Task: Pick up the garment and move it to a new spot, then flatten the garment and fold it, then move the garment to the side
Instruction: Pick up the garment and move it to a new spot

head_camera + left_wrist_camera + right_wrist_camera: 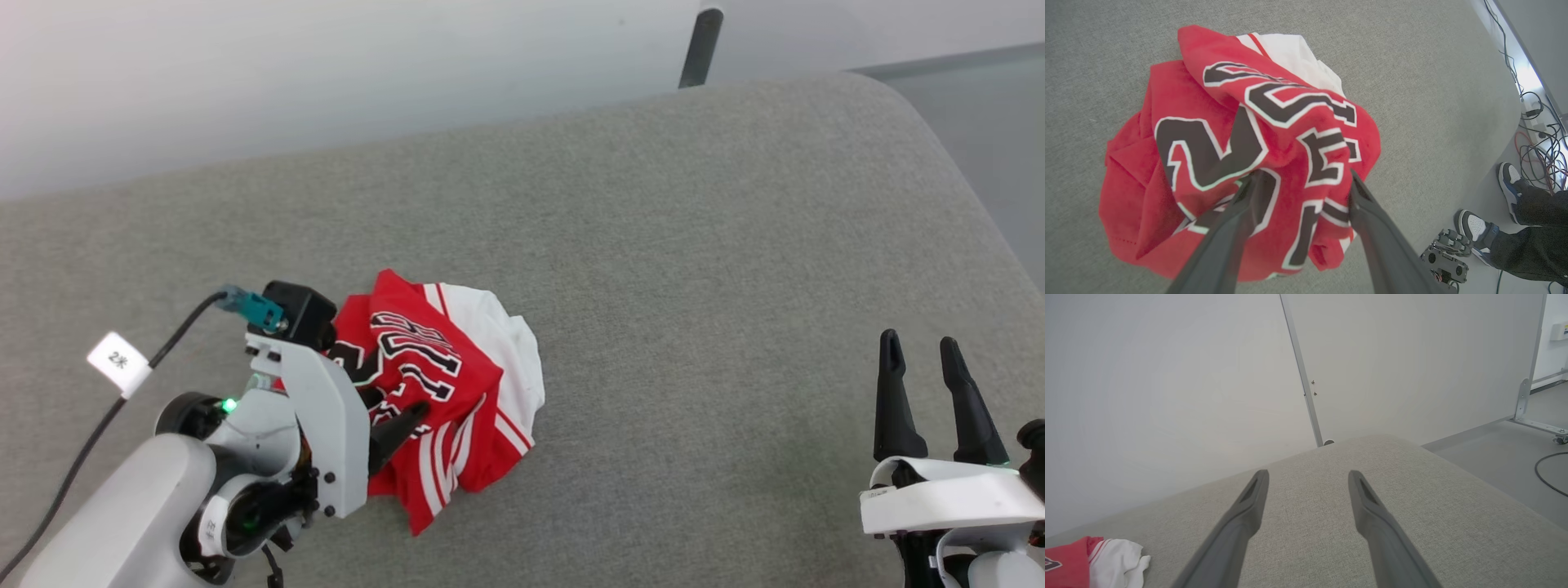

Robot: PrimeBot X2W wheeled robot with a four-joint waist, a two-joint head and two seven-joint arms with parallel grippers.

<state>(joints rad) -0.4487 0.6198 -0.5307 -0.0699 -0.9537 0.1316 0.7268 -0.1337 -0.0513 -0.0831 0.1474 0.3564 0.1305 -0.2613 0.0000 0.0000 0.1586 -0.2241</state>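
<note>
Grey cloth-covered desk (653, 245) is bearing one crumpled red-and-white lettered jersey (441, 367); left gripper (1304, 175) over it and right gripper (920, 343) are both standing spread.

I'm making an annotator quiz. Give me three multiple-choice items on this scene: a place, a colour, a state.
1. Where does the garment lie? A) on the floor B) on the grey padded surface, by the left gripper C) on a chair
2. What colour is its lettering? A) black, outlined white B) blue C) yellow
3. How is the right gripper? A) shut on cloth B) shut on a cable C) open, empty
B: heaped there in the head view. A: clear in the left wrist view. C: spread wide, nothing held.
</note>
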